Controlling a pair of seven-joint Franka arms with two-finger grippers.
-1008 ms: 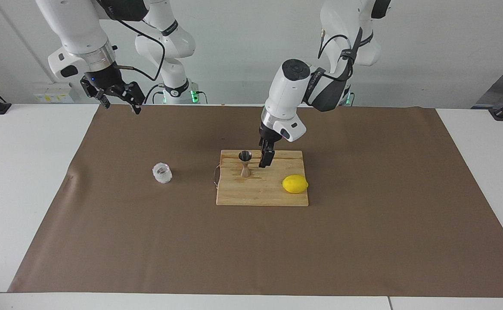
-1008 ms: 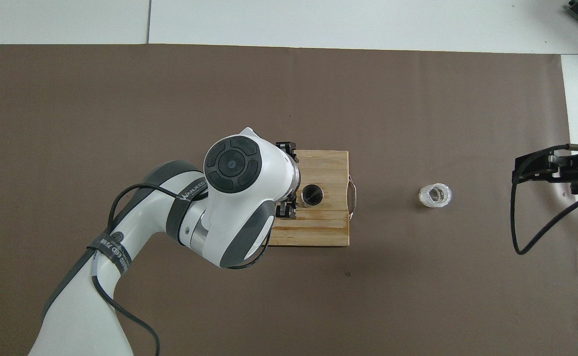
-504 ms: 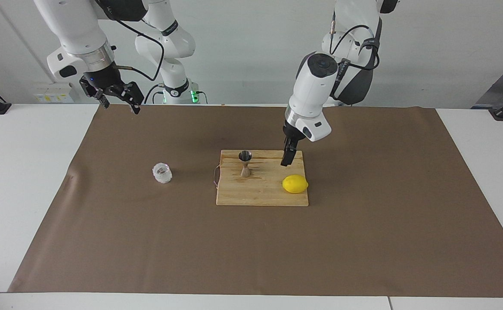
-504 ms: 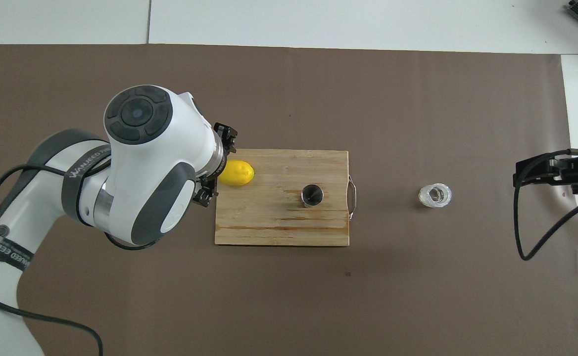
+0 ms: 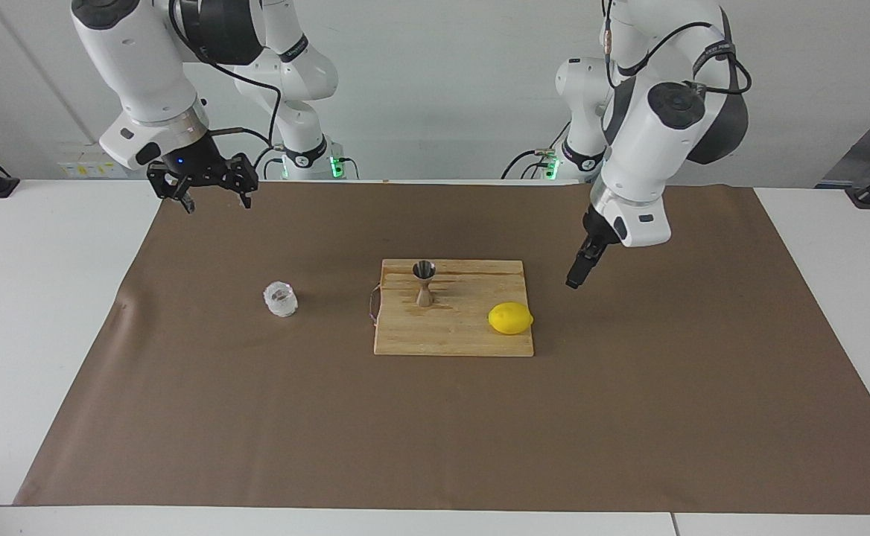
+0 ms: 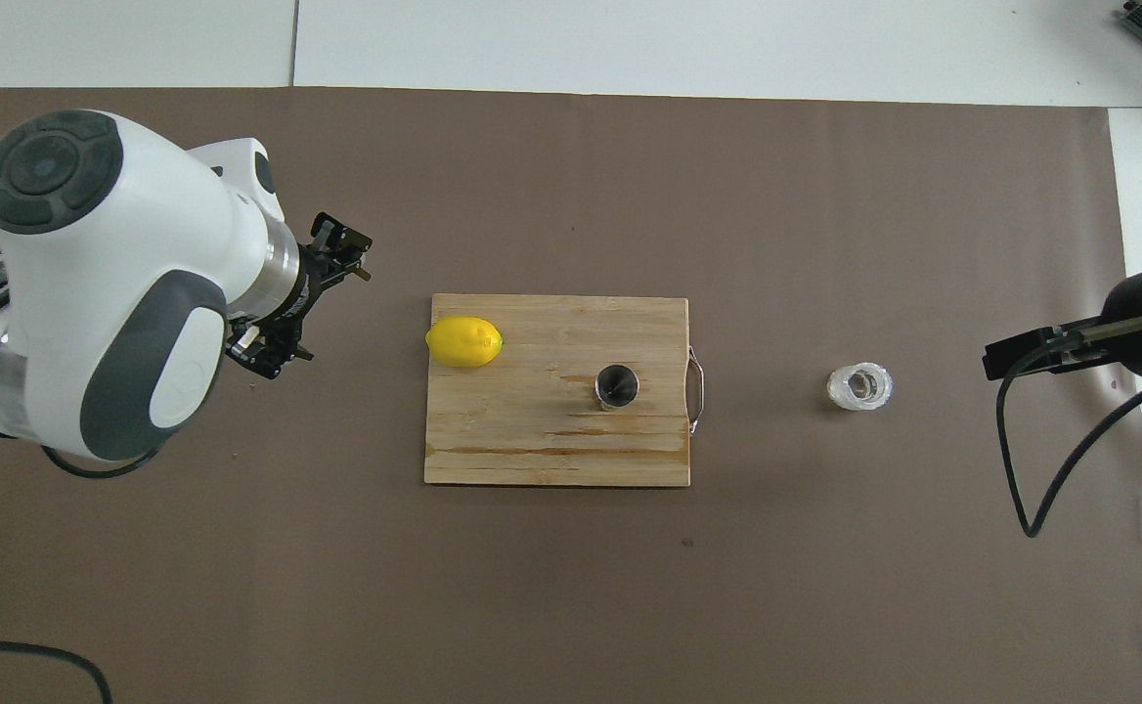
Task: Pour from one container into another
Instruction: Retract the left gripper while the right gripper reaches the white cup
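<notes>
The one container, a small squat clear glass cup [image 5: 281, 299] [image 6: 860, 386], stands alone on the brown mat toward the right arm's end. The other, a silver hourglass jigger [image 5: 424, 283] [image 6: 617, 386], stands upright on the wooden cutting board [image 5: 453, 339] [image 6: 532, 450]. My left gripper [image 5: 574, 281] [image 6: 312, 303] hangs open and empty over the mat, just off the board's edge at the left arm's end. My right gripper [image 5: 216, 201] hovers open and empty, high over the mat's corner at the right arm's end and well apart from the glass cup.
A yellow lemon [image 5: 510, 318] [image 6: 464, 342] lies on the board's corner toward the left arm's end. The board has a metal handle [image 6: 695, 376] on the edge facing the glass cup. The brown mat [image 5: 435, 432] covers most of the white table.
My left gripper has swung away from beside the jigger, across the board and off it toward the left arm's end. The right gripper has turned a little and stayed in place.
</notes>
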